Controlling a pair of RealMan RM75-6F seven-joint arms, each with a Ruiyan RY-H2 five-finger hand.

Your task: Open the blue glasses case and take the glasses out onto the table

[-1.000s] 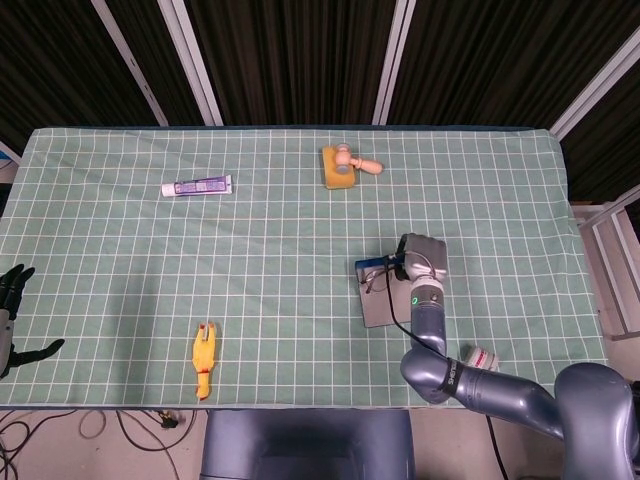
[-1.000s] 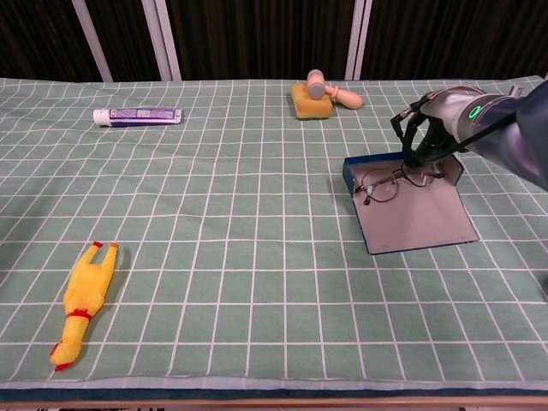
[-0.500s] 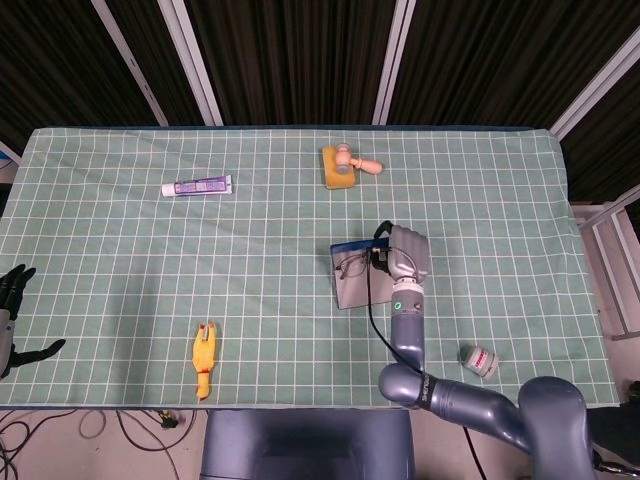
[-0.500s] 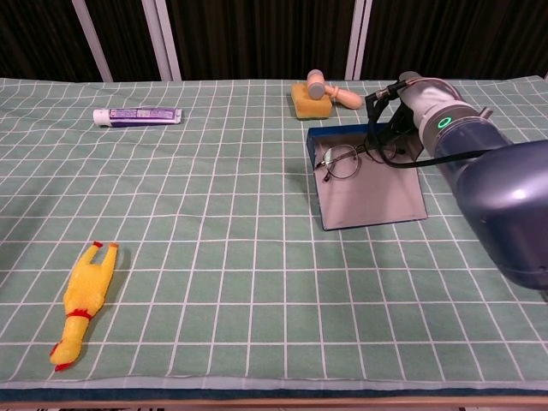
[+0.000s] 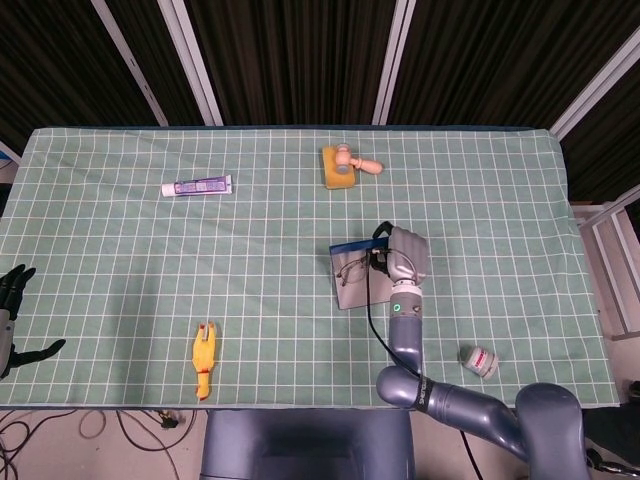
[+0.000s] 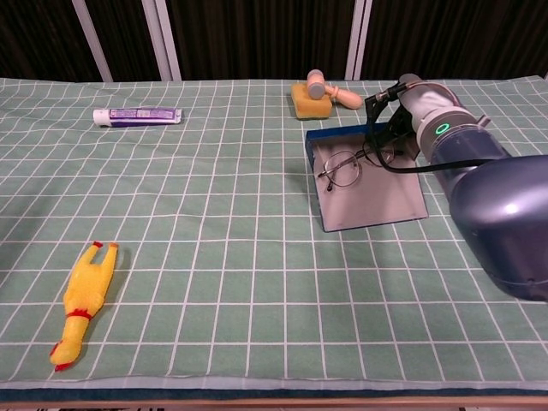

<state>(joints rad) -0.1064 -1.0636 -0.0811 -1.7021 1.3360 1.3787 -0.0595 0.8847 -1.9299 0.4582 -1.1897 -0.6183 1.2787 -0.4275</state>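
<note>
The blue glasses case [image 6: 370, 199] lies open on the green cloth, its grey lining facing up; in the head view the case [image 5: 352, 290] is right of centre. The thin-framed glasses [image 6: 341, 168] lie tilted over the case's far left part, also seen as glasses [image 5: 352, 266] from above. My right hand [image 6: 396, 122] is at the case's far right corner, its dark fingers [image 6: 378, 142] pinching the right end of the glasses. My left hand [image 5: 12, 318] hangs off the table's left edge, fingers apart and holding nothing.
A toothpaste tube [image 6: 137, 115] lies far left. A yellow rubber chicken [image 6: 83, 300] is near the front left. A yellow sponge with a wooden mallet [image 6: 315, 96] sits behind the case. A small white jar [image 5: 480, 360] lies at the front right.
My right hand moved left and away from me, and the open case and glasses went with it. In the last half second the glasses tipped slightly; the case stayed put.
</note>
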